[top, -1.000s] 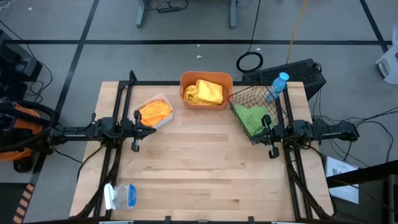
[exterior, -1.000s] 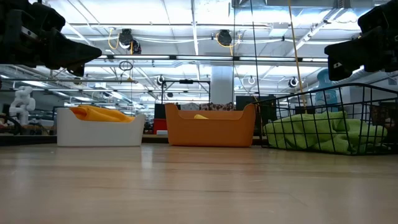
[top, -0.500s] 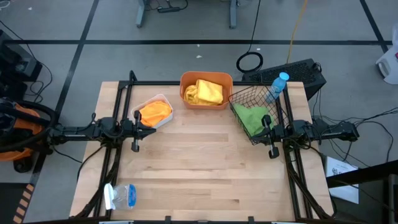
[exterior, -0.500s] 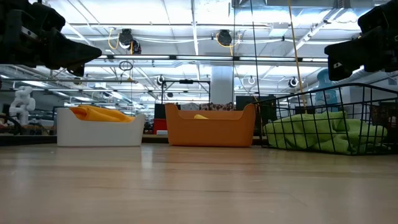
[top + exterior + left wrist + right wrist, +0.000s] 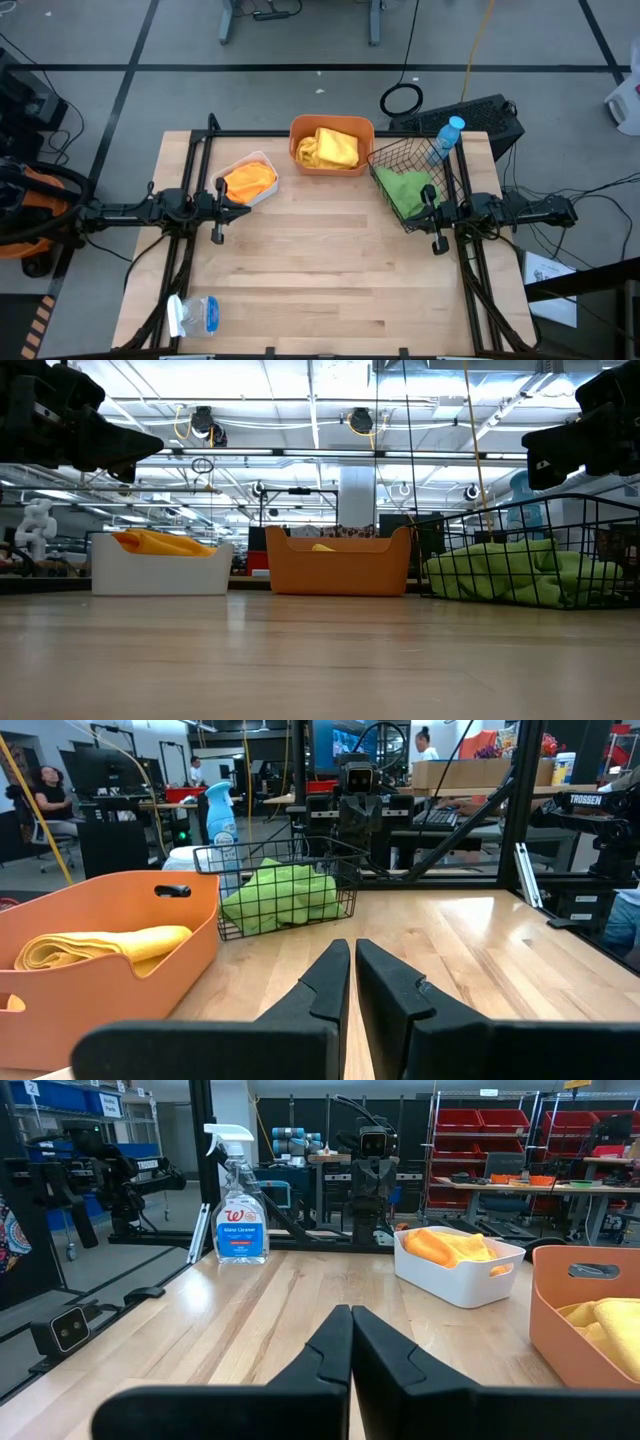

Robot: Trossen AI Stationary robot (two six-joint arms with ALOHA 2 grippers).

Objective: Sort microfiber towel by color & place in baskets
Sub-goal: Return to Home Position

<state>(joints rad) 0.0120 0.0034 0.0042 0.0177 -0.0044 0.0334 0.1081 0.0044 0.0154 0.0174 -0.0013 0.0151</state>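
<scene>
Read as a clock face from the high view, the table (image 5: 320, 260) shows every towel in a container. The orange tub (image 5: 300, 128) at 12 o'clock holds the yellow towel (image 5: 328, 147). The white tray (image 5: 262, 157) at 10 o'clock holds orange cloth (image 5: 249, 181). The black wire basket (image 5: 398, 150) at 2 o'clock holds the green towel (image 5: 405, 190). No towel lies loose on the bare wood, so the sorting itself looks finished.

The step in hand appears to be the retreat to rest. The left gripper (image 5: 352, 960) sits at 9 o'clock, just beside the tray and raised above the wood. Its 2 fingers are pressed almost together, with only a hairline gap, and they grasp nothing. The right gripper (image 5: 351, 1320) sits at 3 o'clock, near the basket's front corner, clenched on nothing too. In the low view both hang high at the upper corners — well clear of the containers.

The next move likely calls for very little: settle each arm into its parked pose without brushing the basket wire or the tray rim. A spray bottle (image 5: 195, 315) stands at 7 o'clock and a blue-capped bottle (image 5: 447, 135) stands behind the basket — neither is part of the job.
</scene>
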